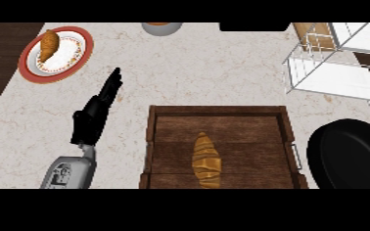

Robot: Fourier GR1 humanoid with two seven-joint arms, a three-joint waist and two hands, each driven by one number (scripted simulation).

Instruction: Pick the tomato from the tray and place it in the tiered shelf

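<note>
While its fingers stretch straight, holding nothing, the left hand (98, 111) hovers beside the tray (153, 127).

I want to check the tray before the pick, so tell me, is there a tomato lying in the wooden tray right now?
No, the wooden tray holds only a croissant; no tomato shows in it in the head view.

I see my left hand (98, 110) open, fingers straight, beside the wooden tray (220, 111). A croissant (206, 159) lies in it.
</note>
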